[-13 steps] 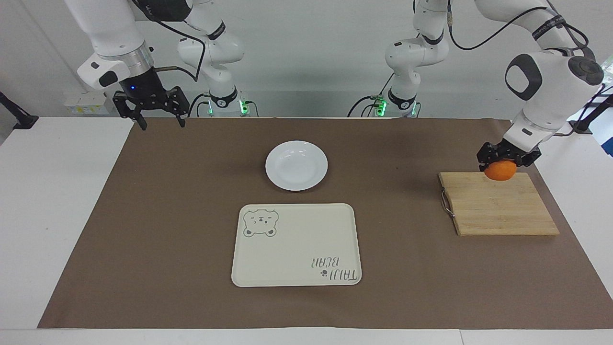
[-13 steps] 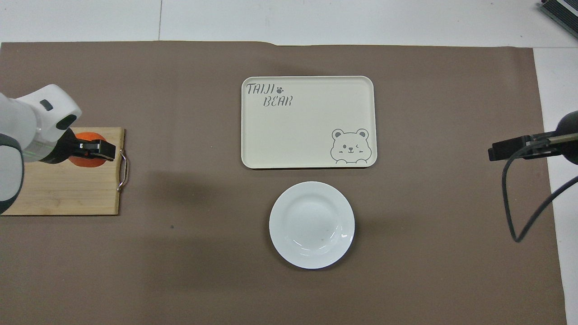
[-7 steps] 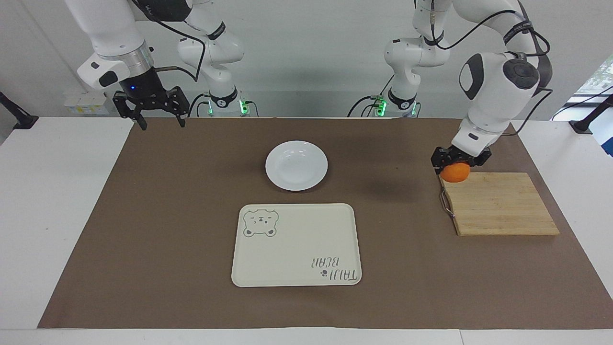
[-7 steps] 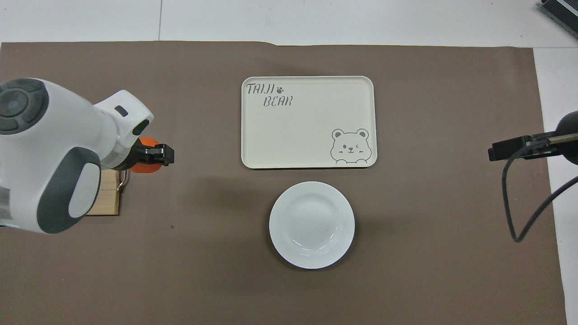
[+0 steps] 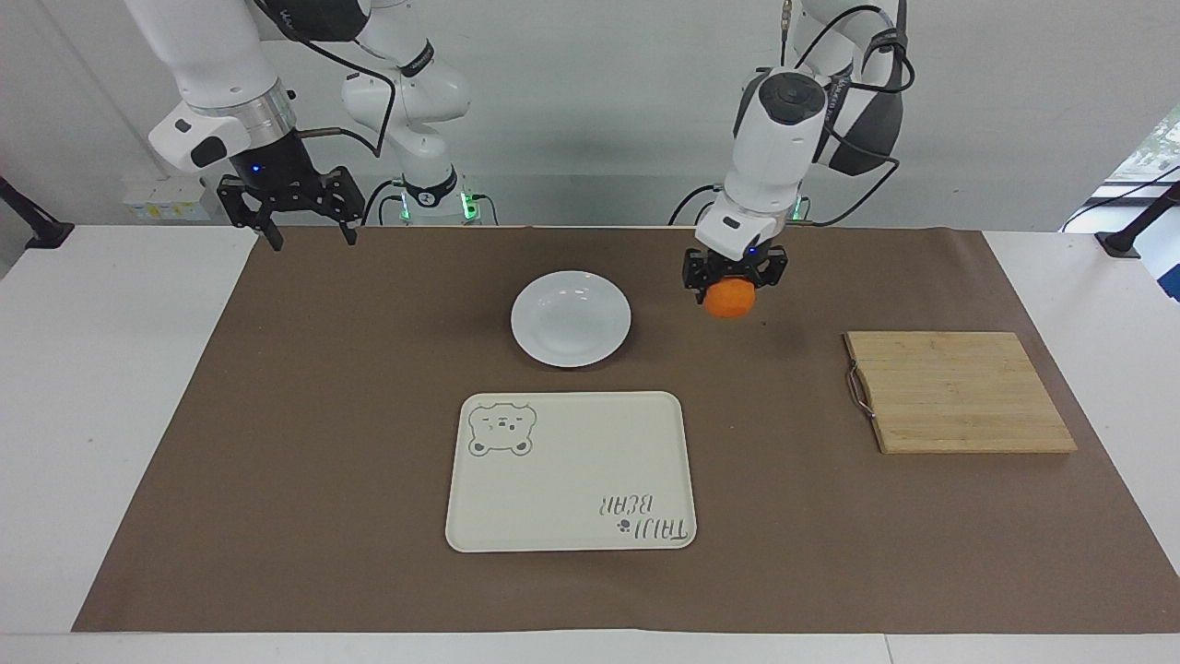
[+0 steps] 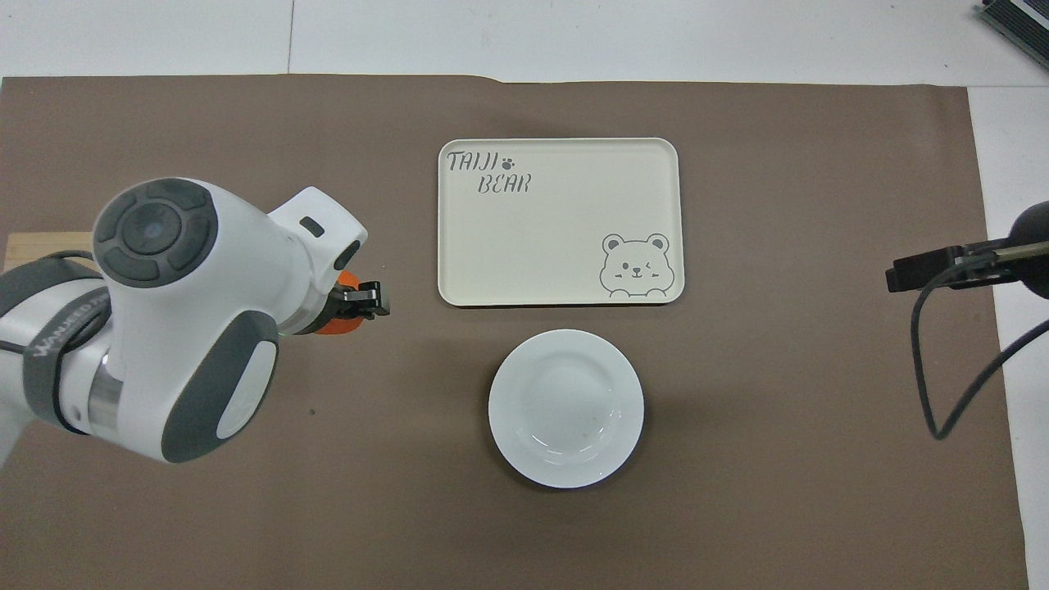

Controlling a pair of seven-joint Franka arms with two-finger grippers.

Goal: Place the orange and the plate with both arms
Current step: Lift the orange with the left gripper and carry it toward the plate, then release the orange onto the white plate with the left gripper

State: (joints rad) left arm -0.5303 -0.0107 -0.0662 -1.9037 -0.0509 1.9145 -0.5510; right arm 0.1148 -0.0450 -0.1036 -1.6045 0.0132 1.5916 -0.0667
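Our left pincer (image 5: 735,277) is clamped on the orange (image 5: 730,299) and holds it up in the air over the brown mat (image 5: 350,387), between the plate (image 5: 571,318) and the wooden cutting board (image 5: 959,392). In the overhead view only a sliver of the orange (image 6: 338,326) shows under the bulky wrist of our left arm (image 6: 188,319), and the left pincer (image 6: 365,297) pokes out just past it. The plate (image 6: 565,407) sits on the mat near the middle of the table (image 5: 92,387), nearer to us than the cream tray (image 5: 571,471) with the bear drawing, close beside it without touching. The cutting board lies toward our left arm's end of the table with nothing on it. Our right pincer (image 5: 302,231) waits with its fingers spread wide and nothing between them, above the middle of the mat's side edge at the right arm's end of the table.
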